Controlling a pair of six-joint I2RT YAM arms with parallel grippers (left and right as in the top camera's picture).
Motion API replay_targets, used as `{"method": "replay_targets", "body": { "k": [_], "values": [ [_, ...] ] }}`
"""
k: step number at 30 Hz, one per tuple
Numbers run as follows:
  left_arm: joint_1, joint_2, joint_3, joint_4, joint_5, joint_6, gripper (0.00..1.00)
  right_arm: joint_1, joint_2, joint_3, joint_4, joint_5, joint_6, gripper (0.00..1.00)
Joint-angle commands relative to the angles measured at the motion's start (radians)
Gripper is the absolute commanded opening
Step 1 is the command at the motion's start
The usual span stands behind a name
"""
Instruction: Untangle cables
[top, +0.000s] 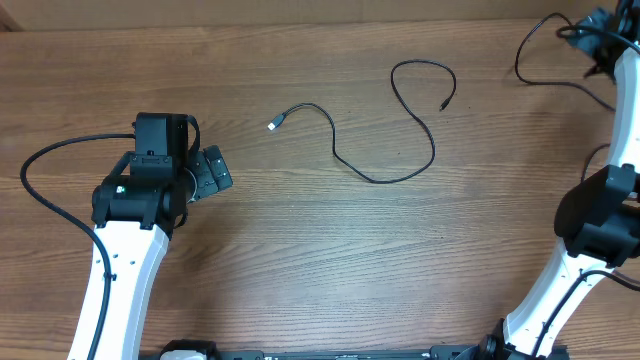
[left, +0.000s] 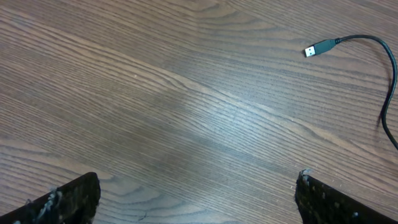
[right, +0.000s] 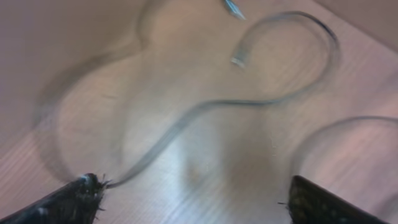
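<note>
One thin black cable lies in loose curves mid-table. Its silver USB plug is at the left end and a small dark plug at the right. My left gripper is open and empty, left of the USB plug and apart from it. The plug and cord show at the top right of the left wrist view, beyond the open fingers. My right gripper is at the far right corner. In its blurred view its fingers are open over a second curving cable that runs to the left fingertip.
A thin black cord loops at the far right near the right gripper; I cannot tell whether it is a cable or an arm wire. A thicker black wire arcs beside the left arm. The wooden table fills the view.
</note>
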Motion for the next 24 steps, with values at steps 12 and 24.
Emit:
{"method": "replay_targets", "body": {
  "k": [12, 24],
  "values": [
    [0.004, 0.003, -0.001, 0.001, 0.003, -0.017, 0.99, -0.074, 0.014, -0.456, 0.227, 0.106, 0.064, 0.04],
    [0.005, 0.003, -0.001, 0.001, 0.003, -0.017, 1.00, -0.106, 0.014, -0.662, 0.361, 0.105, -0.051, 0.04]
  ]
}}
